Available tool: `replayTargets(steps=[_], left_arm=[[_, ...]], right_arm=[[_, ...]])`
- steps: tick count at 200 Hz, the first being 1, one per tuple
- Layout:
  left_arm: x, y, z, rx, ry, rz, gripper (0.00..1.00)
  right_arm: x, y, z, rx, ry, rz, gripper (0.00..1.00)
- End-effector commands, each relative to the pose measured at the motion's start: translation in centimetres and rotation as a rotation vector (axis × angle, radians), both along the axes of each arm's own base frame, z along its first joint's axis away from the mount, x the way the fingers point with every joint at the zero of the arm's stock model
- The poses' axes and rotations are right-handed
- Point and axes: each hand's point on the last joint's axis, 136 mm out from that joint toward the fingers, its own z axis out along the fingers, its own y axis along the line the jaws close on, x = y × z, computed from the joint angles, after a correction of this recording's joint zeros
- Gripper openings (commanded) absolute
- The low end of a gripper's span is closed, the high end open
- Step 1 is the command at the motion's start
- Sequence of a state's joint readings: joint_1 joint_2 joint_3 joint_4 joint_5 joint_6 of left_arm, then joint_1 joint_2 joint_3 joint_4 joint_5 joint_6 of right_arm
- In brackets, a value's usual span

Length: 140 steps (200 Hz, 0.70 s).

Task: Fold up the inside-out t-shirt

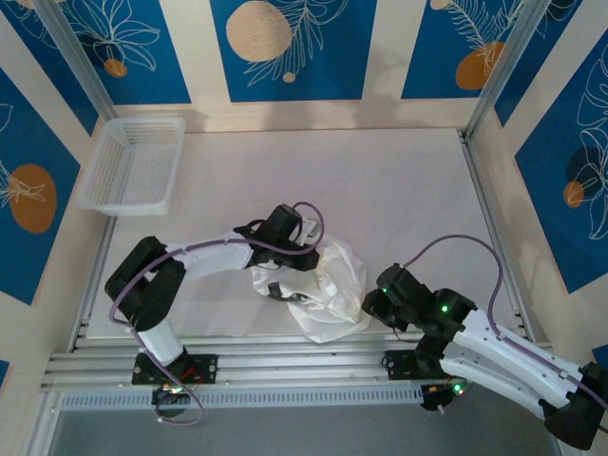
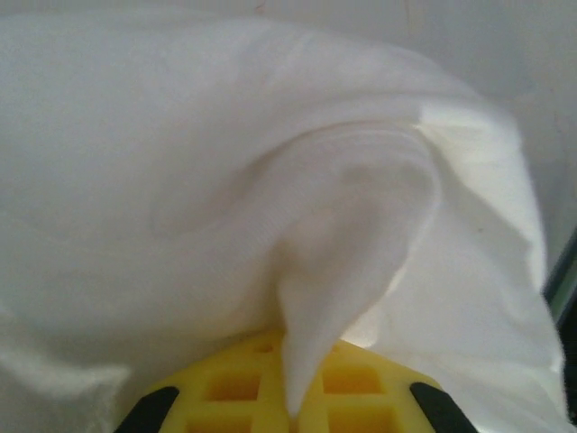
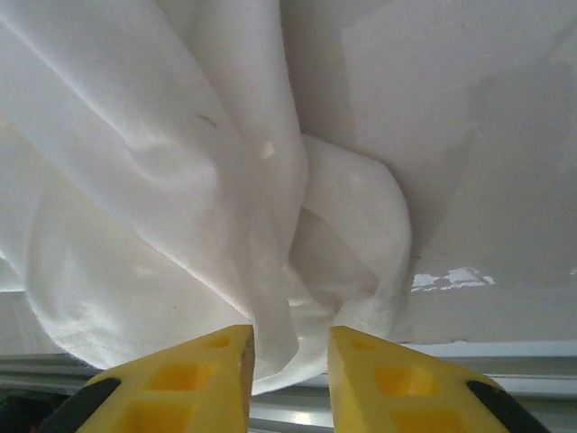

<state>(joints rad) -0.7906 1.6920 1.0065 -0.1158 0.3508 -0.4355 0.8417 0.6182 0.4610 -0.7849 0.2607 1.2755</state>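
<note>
The inside-out t-shirt (image 1: pixel 323 285) lies as a crumpled white heap near the table's front edge, between the two arms. My left gripper (image 1: pixel 302 249) reaches over the heap's far left side. In the left wrist view its yellow fingers (image 2: pixel 230 388) are shut on a pinched fold of the t-shirt (image 2: pixel 343 225), which rises from between them. My right gripper (image 1: pixel 373 302) is at the heap's right edge. Its yellow fingers (image 3: pixel 189 379) stand apart, and a hanging fold of the t-shirt (image 3: pixel 180 180) lies loosely in the gap against the left finger.
A white mesh basket (image 1: pixel 133 163) stands at the far left of the table. Metal rails (image 1: pixel 285 366) run along the front edge just below the shirt. Aluminium posts and patterned blue walls close in the left, right and back sides.
</note>
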Motion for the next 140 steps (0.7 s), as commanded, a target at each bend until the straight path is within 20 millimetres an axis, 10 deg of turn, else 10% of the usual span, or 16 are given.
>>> replayTargets(steps=[1,55,140], left_arm=[[-0.4,-0.9,2.4,-0.080,-0.044,-0.047,0.02],[-0.7,-1.8,6.0,-0.180,-0.108,-0.097,0.00],[-0.6,-1.0,4.9,-0.127,-0.111,-0.083,0.00]], right_arm=[[0.9,0.4,2.1,-0.013,-0.078,0.070,0.34],[2.1,4.5,4.4,-0.058,-0.131,0.268,0.45],[2.3,7.8,1.6,-0.142,-0.051,0.349,0.57]])
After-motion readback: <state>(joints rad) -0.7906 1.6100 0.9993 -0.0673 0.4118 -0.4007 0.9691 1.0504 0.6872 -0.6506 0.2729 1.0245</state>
